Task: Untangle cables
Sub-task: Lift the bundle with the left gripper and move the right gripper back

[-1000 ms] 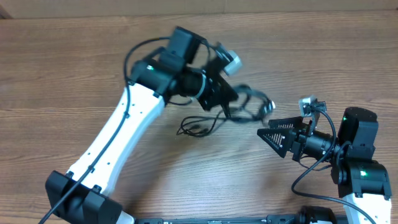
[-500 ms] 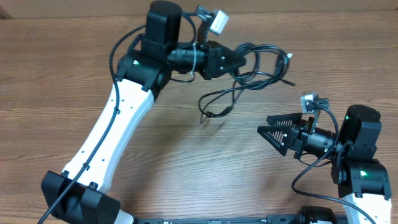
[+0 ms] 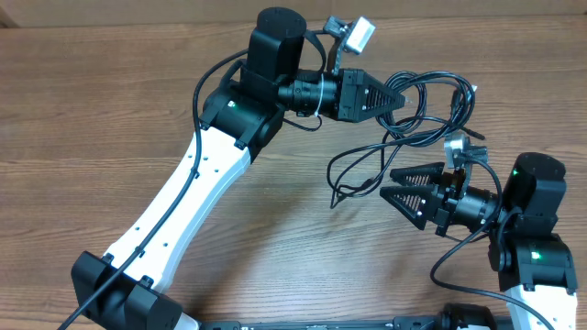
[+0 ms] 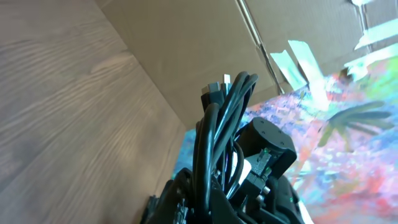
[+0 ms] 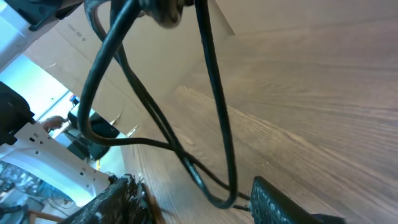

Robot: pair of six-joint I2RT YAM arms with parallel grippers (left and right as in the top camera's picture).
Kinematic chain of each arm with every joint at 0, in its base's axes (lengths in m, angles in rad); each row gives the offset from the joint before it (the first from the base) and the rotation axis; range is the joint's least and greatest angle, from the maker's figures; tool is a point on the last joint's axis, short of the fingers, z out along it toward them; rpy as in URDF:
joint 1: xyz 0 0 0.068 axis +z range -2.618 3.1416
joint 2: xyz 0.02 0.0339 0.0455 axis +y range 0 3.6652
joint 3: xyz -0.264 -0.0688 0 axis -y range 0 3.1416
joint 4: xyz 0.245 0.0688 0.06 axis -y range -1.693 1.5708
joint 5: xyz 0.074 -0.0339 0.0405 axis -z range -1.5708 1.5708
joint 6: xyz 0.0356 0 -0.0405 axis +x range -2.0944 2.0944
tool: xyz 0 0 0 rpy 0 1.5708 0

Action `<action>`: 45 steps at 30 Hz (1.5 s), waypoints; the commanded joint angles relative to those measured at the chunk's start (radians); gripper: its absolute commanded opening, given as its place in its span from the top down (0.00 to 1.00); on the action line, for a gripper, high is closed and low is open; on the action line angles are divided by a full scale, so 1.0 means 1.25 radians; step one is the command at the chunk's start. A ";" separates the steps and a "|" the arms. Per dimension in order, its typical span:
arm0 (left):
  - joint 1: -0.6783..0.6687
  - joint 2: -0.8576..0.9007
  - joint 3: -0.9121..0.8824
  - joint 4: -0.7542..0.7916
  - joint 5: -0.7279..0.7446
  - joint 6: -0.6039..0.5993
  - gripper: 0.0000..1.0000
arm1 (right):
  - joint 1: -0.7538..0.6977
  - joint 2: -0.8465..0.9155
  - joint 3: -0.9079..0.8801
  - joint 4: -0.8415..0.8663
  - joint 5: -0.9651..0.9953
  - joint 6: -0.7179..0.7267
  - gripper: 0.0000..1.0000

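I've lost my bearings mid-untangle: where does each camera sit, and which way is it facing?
Overhead: above the table, looking straight down; both arms show, left gripper shut on the cables, right gripper open.
Left wrist: rides the left gripper, looking along the clamped cables toward a cardboard wall; left fingers at the bottom.
Right wrist: well above the table, facing hanging cable loops; right fingers at the bottom edge.
Shared: all three show the cables.

thin black cables (image 3: 413,139) — a loose tangle of loops aloft — one strand low
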 commanded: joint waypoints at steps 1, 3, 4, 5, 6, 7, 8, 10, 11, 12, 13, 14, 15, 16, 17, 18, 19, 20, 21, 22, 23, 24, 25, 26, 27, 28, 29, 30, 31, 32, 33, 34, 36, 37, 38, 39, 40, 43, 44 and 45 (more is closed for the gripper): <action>-0.015 -0.009 0.013 0.006 0.030 -0.089 0.96 | 0.002 -0.006 0.006 0.028 -0.010 -0.012 0.45; -0.024 -0.009 0.013 0.007 0.025 -0.123 0.96 | 0.002 -0.006 0.006 0.045 -0.010 -0.012 0.46; -0.028 -0.009 0.013 0.008 0.020 -0.134 0.96 | 0.002 -0.006 0.006 0.060 -0.010 -0.011 0.46; -0.033 -0.009 0.013 0.020 0.018 -0.141 0.96 | 0.002 -0.006 0.006 0.070 -0.010 -0.011 0.47; -0.036 -0.009 0.013 0.031 0.017 -0.161 0.96 | 0.002 -0.006 0.006 0.083 -0.010 -0.011 0.49; -0.038 -0.009 0.013 0.042 0.017 -0.177 0.96 | 0.002 -0.006 0.006 0.094 -0.010 -0.011 0.51; -0.040 -0.009 0.013 0.052 0.014 -0.200 0.96 | 0.002 -0.006 0.006 0.108 -0.011 -0.011 0.54; -0.043 -0.009 0.013 0.092 0.002 -0.254 0.96 | 0.002 -0.006 0.006 0.134 -0.011 -0.011 0.59; -0.044 -0.009 0.013 0.110 -0.007 -0.265 0.96 | 0.002 -0.006 0.006 0.141 -0.011 -0.011 0.64; -0.044 -0.009 0.013 0.128 -0.012 -0.276 0.96 | 0.002 -0.006 0.006 0.147 -0.010 -0.011 0.68; -0.044 -0.009 0.013 0.138 -0.014 -0.283 0.96 | 0.002 -0.006 0.006 0.152 -0.011 -0.011 0.71; -0.044 -0.009 0.013 0.149 -0.020 -0.298 0.96 | 0.002 -0.006 0.006 0.155 -0.010 -0.011 0.78; -0.044 -0.009 0.013 0.151 -0.022 -0.305 0.96 | 0.002 -0.006 0.006 0.156 -0.010 -0.011 0.83; -0.044 -0.009 0.013 0.151 -0.025 -0.313 0.96 | 0.002 -0.006 0.006 0.157 -0.010 -0.011 0.86; -0.044 -0.009 0.013 0.151 -0.026 -0.313 0.96 | 0.002 -0.006 0.006 0.158 -0.010 -0.011 0.93; -0.044 -0.009 0.013 0.151 -0.026 -0.313 0.96 | 0.002 -0.006 0.006 0.158 -0.010 -0.011 0.96; -0.044 -0.009 0.013 0.151 -0.026 -0.313 0.96 | 0.002 -0.006 0.006 0.157 -0.010 -0.011 0.96; -0.044 -0.009 0.013 0.151 -0.029 -0.312 0.96 | 0.002 -0.006 0.006 0.157 -0.010 -0.011 0.96; -0.044 -0.009 0.013 0.151 -0.036 -0.311 0.96 | 0.002 -0.006 0.006 0.156 -0.010 -0.008 0.96; -0.044 -0.009 0.013 0.151 -0.038 -0.310 0.96 | 0.002 -0.006 0.006 0.156 -0.010 -0.007 0.96; -0.043 -0.009 0.013 0.151 -0.045 -0.304 0.96 | 0.002 -0.006 0.006 0.153 -0.010 -0.001 0.96; -0.042 -0.009 0.013 0.152 -0.048 -0.294 0.96 | 0.002 -0.006 0.006 0.146 -0.010 0.001 0.96; -0.038 -0.009 0.013 0.153 -0.049 -0.273 0.96 | 0.002 -0.006 0.006 0.129 -0.009 0.001 0.96; -0.034 -0.009 0.013 0.153 -0.048 -0.261 0.96 | 0.002 -0.006 0.006 0.118 -0.006 0.001 0.96; -0.031 -0.009 0.013 0.153 -0.045 -0.250 0.96 | 0.002 -0.003 0.006 0.095 -0.002 0.001 0.96; -0.027 -0.009 0.013 0.152 -0.040 -0.248 0.96 | 0.002 -0.001 0.006 0.081 0.005 0.003 0.96; -0.022 -0.009 0.013 0.153 -0.036 -0.248 0.96 | 0.002 0.002 0.006 0.043 0.034 0.020 0.96; -0.020 -0.009 0.013 0.153 -0.033 -0.247 0.96 | 0.002 0.004 0.006 0.015 0.054 0.023 0.96; -0.016 -0.009 0.013 0.153 -0.031 -0.246 0.96 | 0.002 0.007 0.006 -0.024 0.084 0.022 0.96; -0.012 -0.009 0.013 0.153 -0.031 -0.242 0.96 | 0.002 0.011 0.006 -0.060 0.120 0.022 0.96; -0.006 -0.009 0.013 0.153 -0.031 -0.236 0.96 | 0.002 0.016 0.006 -0.089 0.164 0.022 0.96; -0.001 -0.009 0.013 0.155 -0.030 -0.229 0.96 | 0.002 0.023 0.006 -0.114 0.210 0.022 0.96; 0.005 -0.009 0.013 0.162 -0.020 -0.223 0.96 | 0.002 0.031 0.006 -0.135 0.253 0.022 0.96; 0.006 -0.009 0.013 0.162 -0.018 -0.218 0.96 | 0.002 0.034 0.006 -0.140 0.269 0.023 0.96; 0.008 -0.009 0.013 0.162 -0.018 -0.218 0.96 | 0.002 0.038 0.006 -0.146 0.285 0.023 0.96; 0.009 -0.009 0.013 0.163 -0.019 -0.208 0.96 | 0.002 0.043 0.006 -0.157 0.307 0.023 0.96; 0.012 -0.009 0.013 0.162 -0.019 -0.200 0.96 | 0.002 0.047 0.006 -0.167 0.326 0.025 0.96; 0.029 -0.009 0.013 0.162 -0.012 -0.161 0.96 | 0.002 0.061 0.006 -0.184 0.371 0.030 0.96; 0.036 -0.009 0.013 0.162 -0.006 -0.152 0.96 | 0.002 0.062 0.006 -0.183 0.383 0.045 0.96; 0.040 -0.009 0.013 0.161 -0.001 -0.147 0.96 | 0.002 0.063 0.006 -0.183 0.399 0.063 0.96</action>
